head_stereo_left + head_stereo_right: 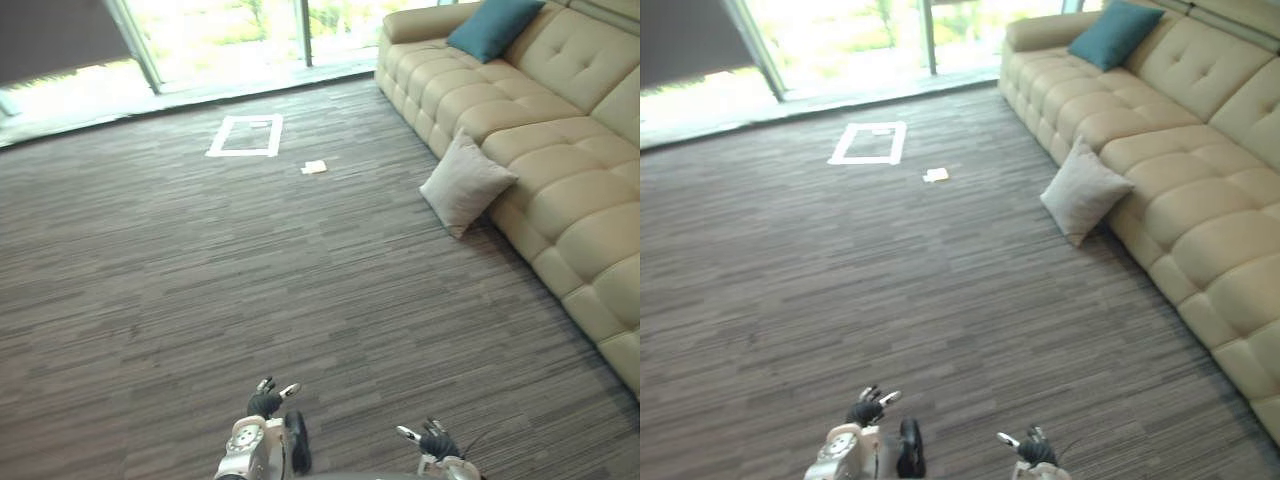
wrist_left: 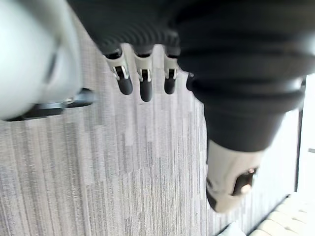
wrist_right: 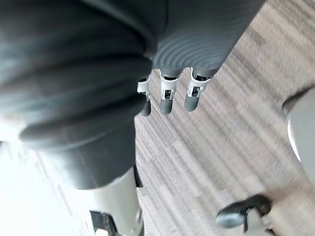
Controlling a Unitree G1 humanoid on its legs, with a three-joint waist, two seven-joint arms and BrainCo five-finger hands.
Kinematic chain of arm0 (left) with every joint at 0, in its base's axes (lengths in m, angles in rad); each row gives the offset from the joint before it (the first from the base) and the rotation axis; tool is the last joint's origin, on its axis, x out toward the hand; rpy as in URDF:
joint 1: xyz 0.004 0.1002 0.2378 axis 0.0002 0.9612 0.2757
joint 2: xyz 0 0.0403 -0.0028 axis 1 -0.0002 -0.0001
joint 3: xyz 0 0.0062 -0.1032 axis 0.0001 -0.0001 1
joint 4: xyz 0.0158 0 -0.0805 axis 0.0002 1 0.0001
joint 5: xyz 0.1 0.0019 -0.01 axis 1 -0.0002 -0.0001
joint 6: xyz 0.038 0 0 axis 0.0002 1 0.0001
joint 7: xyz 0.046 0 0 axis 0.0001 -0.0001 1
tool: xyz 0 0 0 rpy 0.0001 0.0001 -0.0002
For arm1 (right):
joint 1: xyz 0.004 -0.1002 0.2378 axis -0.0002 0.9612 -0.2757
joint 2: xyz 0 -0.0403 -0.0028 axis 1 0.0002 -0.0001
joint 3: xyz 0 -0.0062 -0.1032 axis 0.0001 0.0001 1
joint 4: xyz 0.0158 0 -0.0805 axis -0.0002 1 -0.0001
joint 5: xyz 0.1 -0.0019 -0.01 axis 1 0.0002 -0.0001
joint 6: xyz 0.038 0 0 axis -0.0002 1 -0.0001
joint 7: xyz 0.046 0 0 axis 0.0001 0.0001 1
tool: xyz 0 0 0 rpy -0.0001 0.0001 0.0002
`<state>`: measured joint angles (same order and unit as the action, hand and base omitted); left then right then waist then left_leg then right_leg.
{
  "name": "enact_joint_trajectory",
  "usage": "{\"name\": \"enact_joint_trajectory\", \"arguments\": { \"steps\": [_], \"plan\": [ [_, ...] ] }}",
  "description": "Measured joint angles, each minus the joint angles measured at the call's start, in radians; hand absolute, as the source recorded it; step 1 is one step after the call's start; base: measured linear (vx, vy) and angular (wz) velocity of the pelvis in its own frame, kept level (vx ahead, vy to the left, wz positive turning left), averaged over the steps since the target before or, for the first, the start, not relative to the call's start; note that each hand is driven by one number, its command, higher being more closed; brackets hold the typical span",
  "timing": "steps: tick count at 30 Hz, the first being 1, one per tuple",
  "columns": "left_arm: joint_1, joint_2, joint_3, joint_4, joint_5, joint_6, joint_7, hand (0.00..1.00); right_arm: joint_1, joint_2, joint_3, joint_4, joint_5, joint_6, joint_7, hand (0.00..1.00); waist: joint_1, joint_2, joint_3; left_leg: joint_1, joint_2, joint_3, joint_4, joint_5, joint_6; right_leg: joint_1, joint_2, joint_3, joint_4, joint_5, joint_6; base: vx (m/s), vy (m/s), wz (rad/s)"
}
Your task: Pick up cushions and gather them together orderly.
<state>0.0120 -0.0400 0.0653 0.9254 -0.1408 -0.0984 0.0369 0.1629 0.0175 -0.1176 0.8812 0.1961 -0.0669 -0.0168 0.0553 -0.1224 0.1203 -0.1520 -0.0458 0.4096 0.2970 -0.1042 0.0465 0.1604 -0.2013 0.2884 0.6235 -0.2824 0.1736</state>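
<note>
**Both hands empty, the two cushions well apart**

The grey cushion (image 1: pixel 465 185) stands on the carpet floor (image 1: pixel 200 280) and leans on the front edge of the sofa (image 1: pixel 580 215). It probably slid off the seat. The teal cushion (image 1: pixel 492 27) rests on the far end of the sofa seat, against the backrest and near the armrest. They are not yet gathered.

The left hand (image 1: pixel 266 402) and the right hand (image 1: pixel 432 440) hang low over the carpet, well apart from both cushions. I think this is a pose for walking closer.

The eye views give the cushions, a white tape rectangle (image 1: pixel 240 153) and a paper scrap (image 1: pixel 314 167). The wrist views give the fingers (image 2: pixel 144 88) (image 3: pixel 166 101) from close: relaxed, hanging loose, holding nothing.
</note>
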Motion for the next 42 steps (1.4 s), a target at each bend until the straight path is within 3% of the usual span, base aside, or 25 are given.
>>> {"name": "enact_joint_trajectory", "arguments": {
  "steps": [1, 2, 4, 7, 9, 11, 12, 14, 15, 18, 19, 20, 22, 25, 27, 29, 31, 32, 33, 34, 36, 37, 38, 39, 42],
  "plan": [
    [0.001, 0.001, -0.002, 0.007, -0.001, 0.003, 0.001, 0.00, -0.007, 0.002, 0.013, -0.002, 0.000, -0.001, 0.003, 0.00, 0.000, 0.005, 0.004, 0.058, -0.009, 0.003, -0.008, -0.037, 0.003, -0.086, 0.023, 0.027, 0.216, 0.089, 0.052, 0.56, 0.268, -0.43],
    [0.000, 0.001, -0.006, 0.022, 0.000, 0.005, 0.002, 0.00, -0.010, -0.012, 0.017, -0.019, -0.001, -0.005, 0.011, 0.00, -0.003, 0.020, 0.015, 0.125, -0.014, 0.003, -0.022, -0.061, 0.004, -0.161, 0.050, 0.021, 0.386, 0.110, 0.069, 0.66, 0.314, -0.50],
    [-0.006, -0.003, -0.020, 0.039, 0.000, 0.010, 0.002, 0.00, -0.008, -0.039, 0.020, -0.043, 0.000, -0.014, 0.010, 0.00, -0.011, 0.051, 0.031, 0.237, -0.014, 0.000, -0.066, -0.074, 0.002, -0.293, 0.082, -0.045, 0.544, 0.078, 0.041, 0.37, 0.182, -0.40],
    [-0.020, 0.007, -0.024, 0.041, -0.001, 0.018, 0.004, 0.00, -0.009, -0.049, 0.008, -0.070, -0.001, -0.021, 0.011, 0.00, -0.031, 0.069, 0.043, 0.354, -0.013, -0.018, -0.149, -0.098, 0.029, -0.528, 0.112, -0.191, 0.479, 0.004, -0.037, 0.47, 0.156, -0.01],
    [-0.033, 0.008, -0.023, 0.044, -0.001, 0.019, 0.005, 0.00, -0.024, -0.047, -0.007, -0.064, 0.001, -0.023, 0.010, 0.00, -0.051, 0.063, 0.055, 0.431, -0.013, -0.041, -0.201, -0.120, 0.019, -0.578, 0.126, -0.290, 0.248, 0.001, -0.086, 0.44, 0.008, 0.42],
    [-0.029, 0.009, -0.024, 0.045, 0.000, 0.019, 0.005, 0.00, -0.030, -0.044, -0.010, -0.040, 0.002, -0.024, 0.010, 0.00, -0.055, 0.043, 0.053, 0.489, -0.034, -0.070, -0.221, -0.122, 0.017, -0.574, 0.134, -0.334, 0.010, 0.075, -0.143, 0.51, -0.074, 0.39],
    [-0.025, 0.008, -0.024, 0.049, 0.001, 0.019, 0.004, 0.00, -0.034, -0.040, -0.018, -0.029, 0.004, -0.023, 0.011, 0.00, -0.058, 0.037, 0.050, 0.518, -0.044, -0.108, -0.220, -0.122, 0.017, -0.564, 0.138, -0.322, -0.041, 0.163, -0.223, 0.54, -0.135, 0.39],
    [-0.020, -0.016, -0.020, 0.062, 0.006, 0.020, 0.001, 0.00, -0.050, -0.058, -0.027, -0.030, 0.001, -0.023, 0.010, 0.00, -0.056, 0.102, 0.031, 0.498, 0.000, -0.170, -0.126, -0.101, -0.017, -0.538, 0.151, -0.353, -0.020, 0.094, -0.257, 0.64, -0.180, 0.21],
    [-0.021, -0.016, -0.015, 0.063, 0.012, 0.020, 0.001, 0.00, -0.053, -0.058, -0.027, -0.032, 0.001, -0.022, 0.012, 0.00, -0.058, 0.110, 0.032, 0.476, 0.009, -0.177, -0.068, -0.090, -0.036, -0.524, 0.151, -0.355, -0.019, 0.081, -0.261, 0.50, -0.154, 0.16],
    [-0.015, -0.019, 0.035, 0.062, 0.023, 0.023, 0.003, 0.00, -0.051, -0.059, -0.024, -0.037, 0.003, -0.019, 0.007, 0.00, -0.068, 0.132, 0.046, 0.285, 0.100, -0.224, 0.449, 0.089, -0.251, -0.352, 0.179, -0.364, -0.120, 0.044, -0.287, 0.46, -0.144, -0.02],
    [-0.008, -0.016, 0.036, 0.056, 0.023, 0.023, 0.003, 0.00, -0.052, -0.057, -0.016, -0.037, 0.005, -0.019, 0.006, 0.00, -0.063, 0.130, 0.047, 0.245, 0.127, -0.220, 0.566, 0.090, -0.252, -0.300, 0.193, -0.350, -0.152, 0.041, -0.293, 0.50, -0.105, -0.76],
    [0.002, -0.013, 0.035, 0.036, 0.023, 0.020, 0.003, 0.00, -0.056, -0.056, 0.002, -0.036, 0.013, -0.019, 0.006, 0.00, -0.049, 0.125, 0.052, 0.181, 0.155, -0.199, 0.691, 0.074, -0.226, -0.228, 0.206, -0.319, -0.193, 0.028, -0.311, 0.37, -0.058, -0.80],
    [0.009, -0.012, 0.025, 0.021, 0.023, 0.017, 0.001, 0.00, -0.064, -0.056, 0.023, -0.035, 0.022, -0.017, 0.005, 0.00, -0.043, 0.119, 0.051, 0.085, 0.180, -0.160, 0.717, 0.022, -0.151, -0.149, 0.214, -0.253, -0.259, 0.009, -0.323, 0.36, -0.008, -0.93],
    [0.009, -0.015, 0.023, -0.013, 0.023, 0.015, 0.003, 0.00, -0.057, -0.056, 0.019, -0.036, 0.023, -0.010, 0.002, 0.00, -0.027, 0.115, 0.050, -0.019, 0.179, -0.116, 0.480, -0.053, -0.100, -0.064, 0.206, -0.151, -0.334, 0.003, -0.309, 0.35, 0.076, -1.04],
    [0.008, -0.015, 0.023, -0.014, 0.023, 0.015, 0.003, 0.00, -0.044, -0.056, -0.005, -0.036, 0.022, -0.002, -0.003, 0.00, -0.014, 0.108, 0.047, -0.033, 0.117, -0.192, 0.183, -0.064, -0.130, -0.016, 0.185, -0.073, -0.351, -0.033, -0.278, 0.49, 0.174, -1.18],
    [0.009, -0.013, 0.023, -0.013, 0.024, 0.014, 0.003, 0.00, -0.032, -0.057, -0.006, -0.035, 0.022, -0.002, -0.005, 0.00, -0.013, 0.101, 0.037, -0.055, 0.081, -0.275, 0.017, -0.038, -0.149, 0.010, 0.171, -0.008, -0.349, -0.085, -0.246, 0.55, 0.261, -1.07],
    [0.015, -0.019, 0.012, -0.011, 0.025, 0.013, 0.002, 0.00, -0.013, -0.059, -0.004, -0.034, 0.021, -0.003, -0.004, 0.00, -0.011, 0.112, 0.020, -0.059, 0.086, -0.294, -0.037, 0.011, -0.102, 0.034, 0.174, 0.059, -0.323, -0.137, -0.205, 0.66, 0.368, -1.12],
    [0.011, -0.003, 0.008, -0.010, 0.031, 0.014, 0.003, 0.00, -0.013, -0.049, 0.004, -0.013, 0.021, 0.000, -0.005, 0.00, -0.002, 0.078, -0.002, -0.056, 0.067, -0.250, 0.004, 0.047, -0.110, 0.023, 0.148, 0.116, -0.255, -0.172, -0.167, 0.55, 0.306, -0.91],
    [0.009, 0.002, 0.007, -0.009, 0.032, 0.016, 0.002, 0.00, -0.009, -0.043, 0.010, -0.013, 0.020, 0.000, -0.003, 0.00, -0.005, 0.057, -0.018, -0.050, 0.051, -0.231, 0.009, 0.027, -0.101, 0.001, 0.133, 0.130, -0.219, -0.166, -0.153, 0.65, 0.356, -0.87],
    [0.009, 0.007, -0.008, -0.003, 0.033, 0.014, 0.001, 0.00, 0.001, -0.023, 0.024, -0.010, 0.020, -0.001, -0.002, 0.00, -0.013, 0.020, -0.026, -0.023, 0.022, -0.194, 0.016, -0.004, -0.070, -0.031, 0.105, 0.137, -0.125, -0.133, -0.092, 0.58, 0.311, -0.54],
    [0.012, 0.007, -0.029, 0.012, 0.036, 0.019, 0.002, 0.00, 0.001, -0.012, 0.036, -0.006, 0.020, 0.000, -0.001, 0.00, -0.013, 0.016, -0.023, 0.037, 0.016, -0.165, 0.000, -0.027, -0.034, -0.098, 0.129, 0.153, 0.049, -0.033, -0.012, 0.54, 0.298, -0.61],
    [0.009, 0.009, -0.041, 0.015, 0.039, 0.019, 0.004, 0.00, -0.009, -0.018, 0.045, -0.010, 0.015, -0.002, 0.006, 0.00, -0.015, 0.026, -0.016, 0.101, 0.018, -0.157, -0.037, -0.031, -0.027, -0.156, 0.157, 0.151, 0.202, -0.006, 0.041, 0.38, 0.201, -0.82],
    [0.009, 0.008, -0.046, 0.019, 0.039, 0.019, 0.006, 0.00, -0.018, -0.027, 0.043, -0.016, 0.012, -0.004, 0.005, 0.00, -0.014, 0.034, -0.011, 0.154, 0.022, -0.136, -0.057, -0.031, -0.027, -0.211, 0.163, 0.115, 0.290, -0.011, 0.058, 0.40, 0.205, -0.80],
    [0.007, 0.007, -0.046, 0.022, 0.039, 0.019, 0.007, 0.00, -0.020, -0.029, 0.043, -0.027, 0.010, -0.004, 0.004, 0.00, -0.013, 0.044, -0.004, 0.182, 0.025, -0.117, -0.070, -0.031, -0.027, -0.248, 0.153, 0.070, 0.326, -0.017, 0.052, 0.27, 0.142, -0.94],
    [-0.012, 0.018, -0.044, 0.035, 0.029, 0.019, 0.024, 0.00, -0.050, -0.023, 0.037, -0.039, 0.001, -0.008, 0.003, 0.00, -0.010, 0.078, 0.014, 0.311, 0.060, -0.045, -0.167, -0.037, -0.019, -0.437, 0.129, -0.195, 0.314, -0.075, -0.059, 0.28, 0.114, -0.74]
  ]
}}
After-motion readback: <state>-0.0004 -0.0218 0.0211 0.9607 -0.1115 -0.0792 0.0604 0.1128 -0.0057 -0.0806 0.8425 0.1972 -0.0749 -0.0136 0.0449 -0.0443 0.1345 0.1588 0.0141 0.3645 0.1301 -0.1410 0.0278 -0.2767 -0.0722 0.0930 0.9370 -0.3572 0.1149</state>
